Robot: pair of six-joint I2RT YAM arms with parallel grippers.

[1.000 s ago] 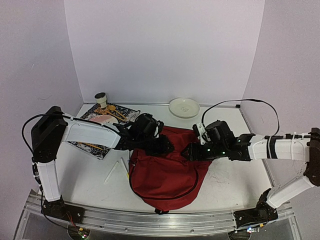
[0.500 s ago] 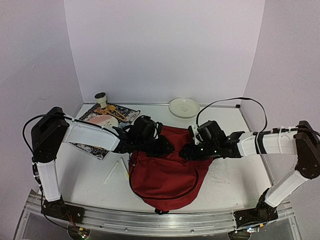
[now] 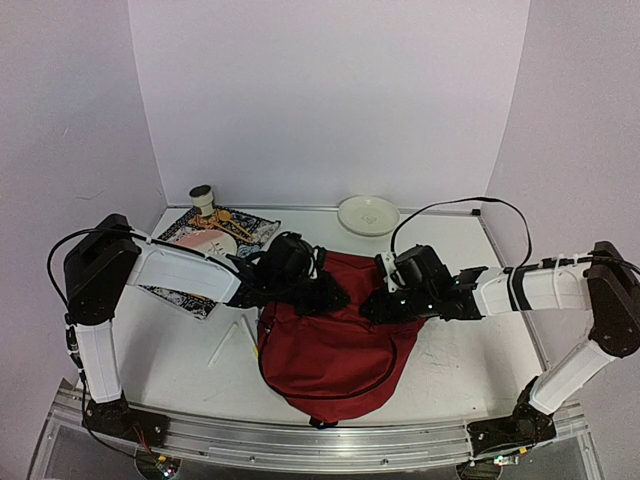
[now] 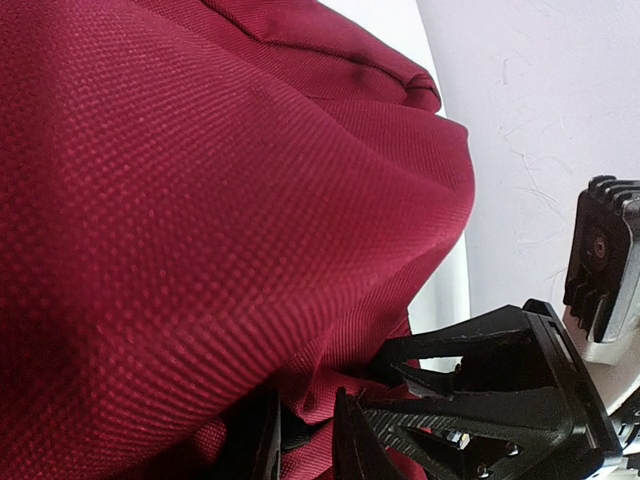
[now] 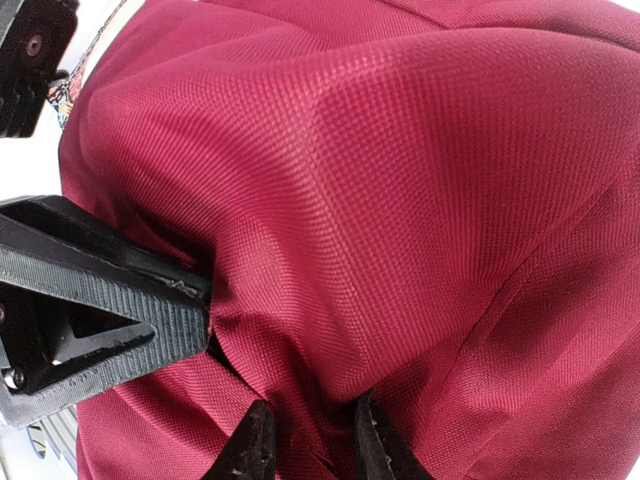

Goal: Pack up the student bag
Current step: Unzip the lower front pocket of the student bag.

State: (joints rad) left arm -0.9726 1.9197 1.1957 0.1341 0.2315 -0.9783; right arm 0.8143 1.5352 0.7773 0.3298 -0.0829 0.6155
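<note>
The student bag point(image 3: 330, 345) is a soft dark-red backpack lying flat in the middle of the table, with a black cord along its edges. My left gripper point(image 3: 335, 296) sits at the bag's upper left. In the left wrist view it point(image 4: 305, 442) pinches a fold of red fabric point(image 4: 200, 200). My right gripper point(image 3: 373, 305) sits at the upper right, and in the right wrist view it point(image 5: 312, 445) is closed on a bunched ridge of the bag point(image 5: 400, 180). The two grippers face each other, a short way apart. The bag's opening is hidden.
A white plate point(image 3: 368, 214) stands at the back. A patterned mat point(image 3: 190, 262) at the back left carries a pinkish plate point(image 3: 208, 240), a wooden spoon and a small cup point(image 3: 203, 196). Two white pens point(image 3: 228, 343) lie just left of the bag.
Both grippers have narrowed onto the bag's fabric. The right gripper has shifted a little to the left, closer to the left one. The bag's top has bunched slightly.
</note>
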